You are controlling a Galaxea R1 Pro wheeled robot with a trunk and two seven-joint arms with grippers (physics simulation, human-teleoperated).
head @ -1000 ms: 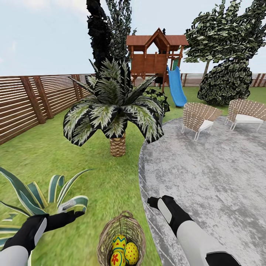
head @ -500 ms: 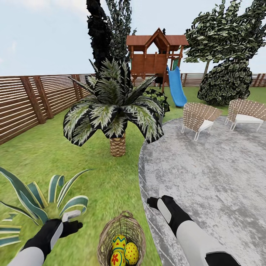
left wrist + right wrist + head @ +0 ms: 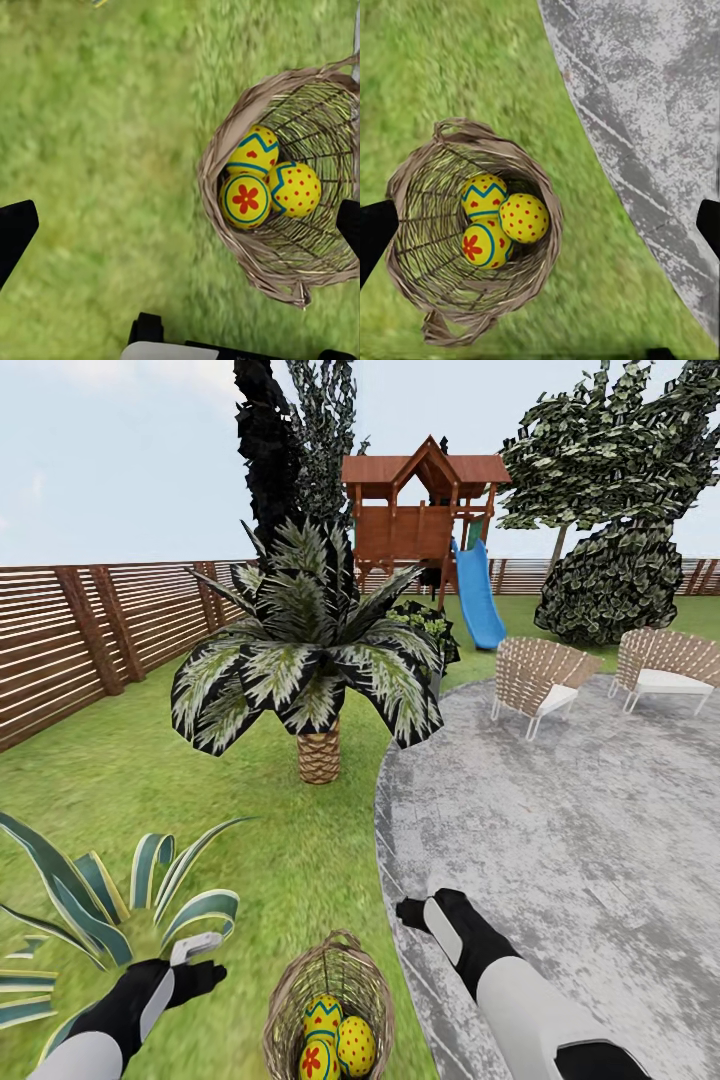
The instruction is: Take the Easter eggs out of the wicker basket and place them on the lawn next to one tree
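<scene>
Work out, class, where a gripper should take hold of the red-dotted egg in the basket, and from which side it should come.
Judging by the pose, come from straight above: the wicker basket walls ring all three Easter eggs, blocking any sideways approach. Grip the red-dotted egg across its rounded middle, one finger in the free gap by the basket wall, the other between it and its neighbours, which press close.

Head view's bottom edge chops off the wicker basket (image 3: pixel 330 1000); the red-flower egg (image 3: pixel 318 1058) is cut too.
</scene>
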